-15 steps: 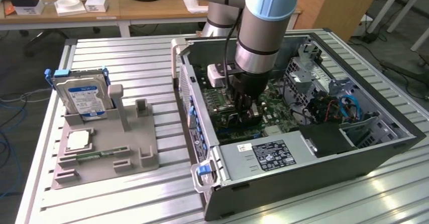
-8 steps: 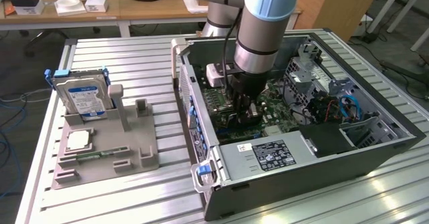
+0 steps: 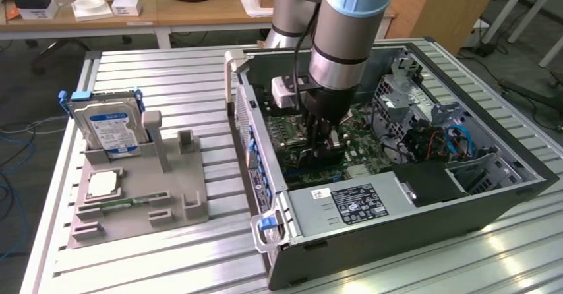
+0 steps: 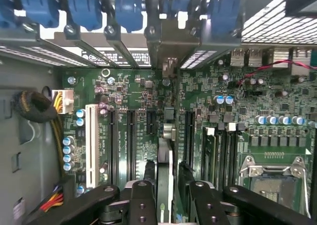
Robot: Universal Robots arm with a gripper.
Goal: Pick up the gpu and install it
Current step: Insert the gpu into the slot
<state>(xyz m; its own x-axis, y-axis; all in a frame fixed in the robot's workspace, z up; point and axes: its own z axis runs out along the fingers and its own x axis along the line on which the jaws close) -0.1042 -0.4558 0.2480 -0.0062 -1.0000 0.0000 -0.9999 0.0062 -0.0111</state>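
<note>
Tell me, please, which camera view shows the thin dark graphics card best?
The wrist view: the thin dark graphics card stands edge-on between the end effector fingers, its bracket at the case's rear. In the exterior view the arm largely hides it.

A: How many open black computer cases (image 3: 492,198) stood on the slatted metal table (image 3: 158,254)?

B: One, with one green motherboard (image 3: 370,150) inside.

A: And on the grey plastic holder tray (image 3: 189,195) to the left?

B: One silver blue-labelled hard drive (image 3: 113,130) and one small square silver chip (image 3: 103,183).

A: Robot arms?

B: One grey-and-blue arm (image 3: 347,37).
</note>
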